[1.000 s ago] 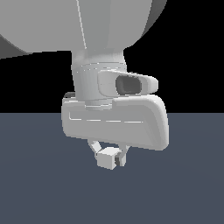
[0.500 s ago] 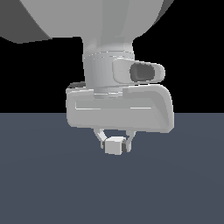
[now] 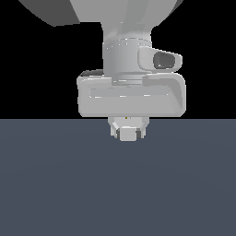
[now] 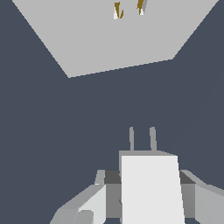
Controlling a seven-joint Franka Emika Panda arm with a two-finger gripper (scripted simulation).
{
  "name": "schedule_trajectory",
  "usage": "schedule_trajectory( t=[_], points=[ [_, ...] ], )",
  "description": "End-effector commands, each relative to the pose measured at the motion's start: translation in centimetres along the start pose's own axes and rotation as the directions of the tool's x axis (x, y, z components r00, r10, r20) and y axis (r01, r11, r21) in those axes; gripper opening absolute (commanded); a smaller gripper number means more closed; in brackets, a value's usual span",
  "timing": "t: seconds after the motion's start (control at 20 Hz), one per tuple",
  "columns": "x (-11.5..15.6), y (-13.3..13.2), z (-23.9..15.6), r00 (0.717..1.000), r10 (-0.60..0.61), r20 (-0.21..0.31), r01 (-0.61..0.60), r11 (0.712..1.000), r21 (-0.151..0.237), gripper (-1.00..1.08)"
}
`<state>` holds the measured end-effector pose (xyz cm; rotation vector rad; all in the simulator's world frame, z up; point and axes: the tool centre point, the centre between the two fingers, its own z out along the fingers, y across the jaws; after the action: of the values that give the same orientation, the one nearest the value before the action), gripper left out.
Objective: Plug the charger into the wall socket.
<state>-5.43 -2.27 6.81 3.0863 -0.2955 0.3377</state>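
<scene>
Charger (image 4: 151, 188) pinched between the jaws of your gripper (image 3: 127, 133), its two prongs (image 4: 142, 139) pointing ahead toward the wall socket (image 4: 113, 39). The socket panel stands well ahead of the jaws, its two orange-edged slots (image 4: 128, 9) visible. You appear to be in the approach step, with insertion not yet begun. Your next move calls for lining the prongs up with the slots, then pushing straight forward.
</scene>
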Motion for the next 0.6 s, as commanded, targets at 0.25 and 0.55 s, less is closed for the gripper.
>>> schedule_trajectory(
  t=[0.25,0.55],
  points=[
    [1.9,0.3,-1.6,0.993,-0.119,-0.001,0.119,0.992,0.027,-1.00],
    [2.8,0.4,-2.3,0.985,-0.174,-0.001,0.174,0.984,0.040,-1.00]
  ],
)
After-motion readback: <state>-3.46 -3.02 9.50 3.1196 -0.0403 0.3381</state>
